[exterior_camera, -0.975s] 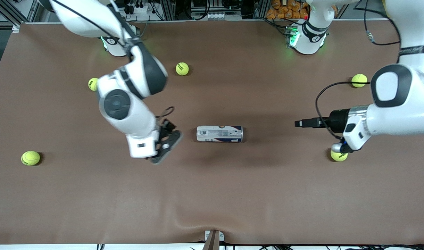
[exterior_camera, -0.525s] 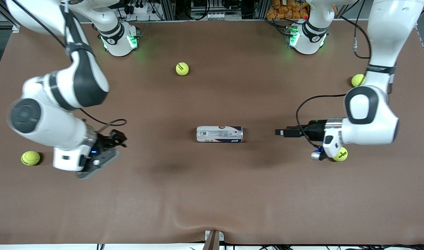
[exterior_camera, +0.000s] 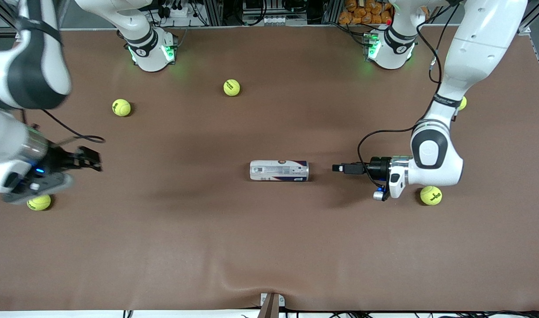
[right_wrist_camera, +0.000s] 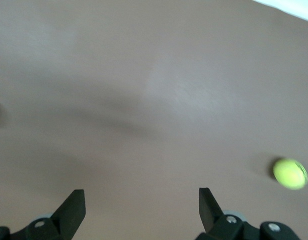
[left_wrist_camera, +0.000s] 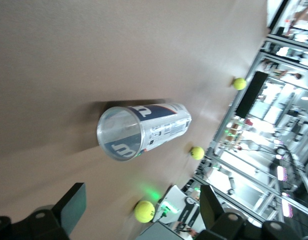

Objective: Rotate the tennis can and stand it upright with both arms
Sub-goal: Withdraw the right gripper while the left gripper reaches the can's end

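The tennis can (exterior_camera: pixel 279 170) lies on its side in the middle of the brown table. It is clear with a white and dark-blue label. In the left wrist view (left_wrist_camera: pixel 143 131) its open end faces the camera. My left gripper (exterior_camera: pixel 338 168) is open and empty. It is low over the table, a short gap from the can's end toward the left arm's end of the table, pointing at it. It also shows in its own wrist view (left_wrist_camera: pixel 141 210). My right gripper (exterior_camera: pixel 92 159) is open and empty, far from the can at the right arm's end of the table. Its wrist view (right_wrist_camera: pixel 141 207) shows only bare table between its fingers.
Several yellow-green tennis balls lie about: one (exterior_camera: pixel 431 195) beside the left wrist, one (exterior_camera: pixel 461 103) partly hidden by the left arm, one (exterior_camera: pixel 231 87) and one (exterior_camera: pixel 121 107) nearer the bases, and one (exterior_camera: pixel 39 202) under the right hand. A ball (right_wrist_camera: pixel 290 173) shows in the right wrist view.
My right arm has swung away from the can toward its own end of the table. My left gripper has moved closer to the can's end. The can has not moved.
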Robot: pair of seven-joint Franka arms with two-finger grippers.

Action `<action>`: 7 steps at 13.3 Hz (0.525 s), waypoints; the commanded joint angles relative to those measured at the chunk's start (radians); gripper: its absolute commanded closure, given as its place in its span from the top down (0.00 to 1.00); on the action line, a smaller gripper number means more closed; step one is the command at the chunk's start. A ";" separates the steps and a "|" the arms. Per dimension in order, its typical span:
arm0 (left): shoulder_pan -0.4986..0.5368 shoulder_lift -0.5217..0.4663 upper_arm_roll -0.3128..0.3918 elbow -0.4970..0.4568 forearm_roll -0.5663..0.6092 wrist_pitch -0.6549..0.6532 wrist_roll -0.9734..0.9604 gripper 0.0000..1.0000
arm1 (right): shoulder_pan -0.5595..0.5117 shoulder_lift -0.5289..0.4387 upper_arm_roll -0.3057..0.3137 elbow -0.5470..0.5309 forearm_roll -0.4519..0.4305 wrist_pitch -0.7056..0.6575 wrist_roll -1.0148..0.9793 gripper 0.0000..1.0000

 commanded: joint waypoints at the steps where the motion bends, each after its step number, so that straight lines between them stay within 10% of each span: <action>1: -0.013 0.040 -0.004 -0.012 -0.105 0.014 0.102 1.00 | -0.034 -0.077 -0.030 -0.056 0.020 -0.046 0.019 1.00; 7: -0.094 0.103 -0.003 -0.009 -0.306 0.080 0.209 1.00 | -0.144 -0.163 -0.001 -0.054 0.017 -0.160 0.134 1.00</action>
